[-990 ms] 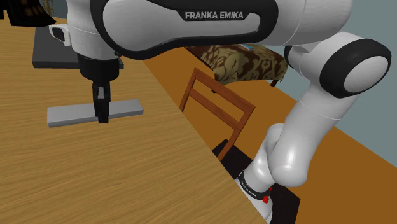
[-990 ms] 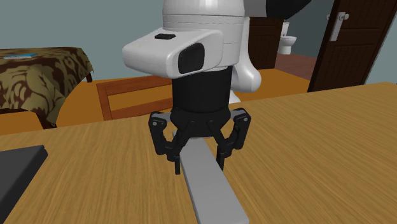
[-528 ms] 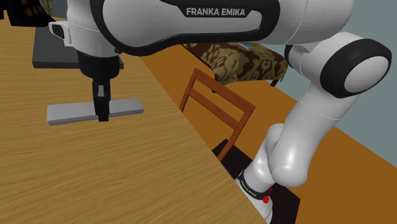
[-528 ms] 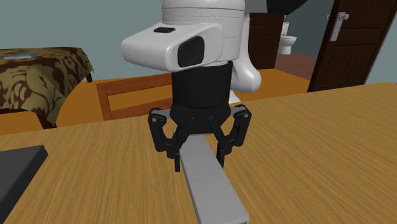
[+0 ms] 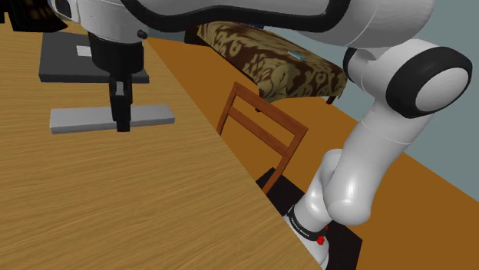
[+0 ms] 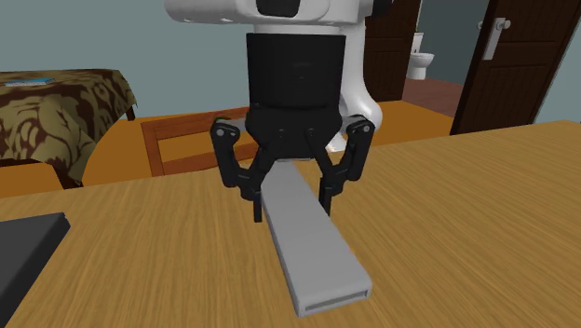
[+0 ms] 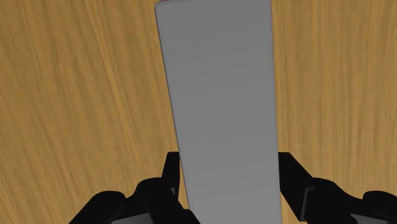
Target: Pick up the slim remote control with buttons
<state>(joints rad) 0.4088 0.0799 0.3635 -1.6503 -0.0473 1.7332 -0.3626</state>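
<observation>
Two fingers [image 6: 251, 191] pinching grey remote [image 6: 315, 250] | remote raised off wooden table [image 6: 466, 214] — earlier lay flat.

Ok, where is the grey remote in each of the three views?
Shoulder view: the remote is at upper left, a grey bar crossed by the jaws.
Second exterior view: the remote is at centre, running from the jaws toward the lower right.
Wrist view: the remote is a tall grey strip up the middle.
Shared landmark: the black jaws clasping its long sides, over the wooden table.

remote [image 6: 317, 252] far end hidden behind pincer [image 6: 290, 212], dark slab [image 6: 28, 247] cut off
</observation>
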